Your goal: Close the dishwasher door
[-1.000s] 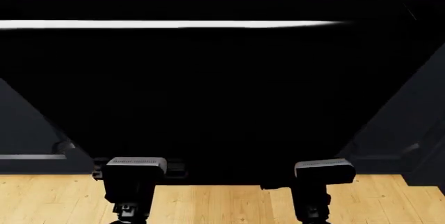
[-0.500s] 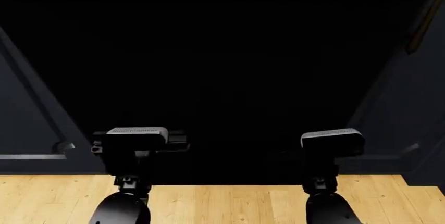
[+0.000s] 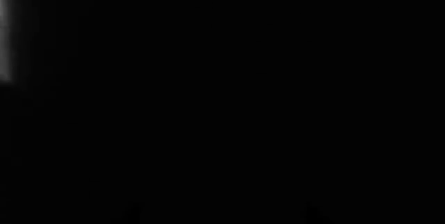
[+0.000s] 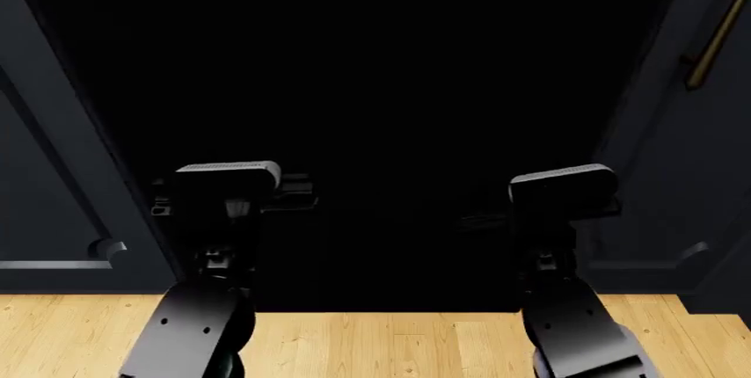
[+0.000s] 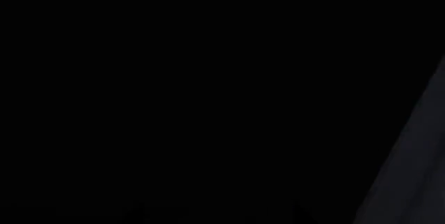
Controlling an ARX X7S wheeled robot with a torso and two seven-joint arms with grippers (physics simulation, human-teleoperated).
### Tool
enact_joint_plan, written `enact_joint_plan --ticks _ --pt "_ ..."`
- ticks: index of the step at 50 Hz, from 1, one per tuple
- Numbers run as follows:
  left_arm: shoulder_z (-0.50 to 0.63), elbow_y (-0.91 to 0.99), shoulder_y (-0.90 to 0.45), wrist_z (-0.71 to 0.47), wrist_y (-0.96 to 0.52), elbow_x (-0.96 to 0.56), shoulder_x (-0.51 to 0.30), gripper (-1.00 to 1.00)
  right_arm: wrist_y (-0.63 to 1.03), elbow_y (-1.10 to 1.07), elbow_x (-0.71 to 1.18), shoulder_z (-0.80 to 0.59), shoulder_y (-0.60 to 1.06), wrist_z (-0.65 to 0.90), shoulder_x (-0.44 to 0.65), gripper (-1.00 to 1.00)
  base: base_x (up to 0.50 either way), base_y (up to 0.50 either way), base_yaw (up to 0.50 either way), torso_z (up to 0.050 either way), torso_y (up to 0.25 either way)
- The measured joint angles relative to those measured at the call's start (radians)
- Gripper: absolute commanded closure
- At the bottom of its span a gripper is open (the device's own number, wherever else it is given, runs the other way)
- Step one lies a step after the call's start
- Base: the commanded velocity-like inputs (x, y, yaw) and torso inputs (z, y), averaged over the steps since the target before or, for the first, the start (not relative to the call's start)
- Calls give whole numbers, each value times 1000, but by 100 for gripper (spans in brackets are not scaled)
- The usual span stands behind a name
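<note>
Two arms face one dishwasher door (image 4: 352, 88).

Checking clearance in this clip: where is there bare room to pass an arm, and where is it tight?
Bare wooden floor lies between the left arm and right arm, below the dishwasher door. It is tight up at the door, where both arms reach; their grippers are lost against the black. The navy cabinet doors flank it closely.

Both wrist views are rendered almost fully black, with detail lost. In the head view the dishwasher door (image 4: 352, 88) is seen as unlit gloss black, a thin bright glare strip at its far edge. The wood floor (image 4: 388, 343) nearby is evenly lit and sharp, without blur.
</note>
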Motion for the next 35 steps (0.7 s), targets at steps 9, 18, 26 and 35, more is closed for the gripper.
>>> enact_joint_plan --ticks 9,18,26,35 --pt "-1 12 -53 -18 -45 -19 -1 -100 60 3 1 -4 74 -15 4 -100 0 0 0 0 0" --pt "4 23 -92 -34 -76 -32 -2 -100 100 6 8 5 124 -25 13 -100 0 0 0 0 0" --pt "10 25 -116 -45 -90 -40 -4 -100 121 7 11 11 150 -28 20 -100 0 0 0 0 0" --pt "15 21 -131 -54 -94 -48 -9 -100 130 11 13 13 164 -29 25 -100 0 0 0 0 0"
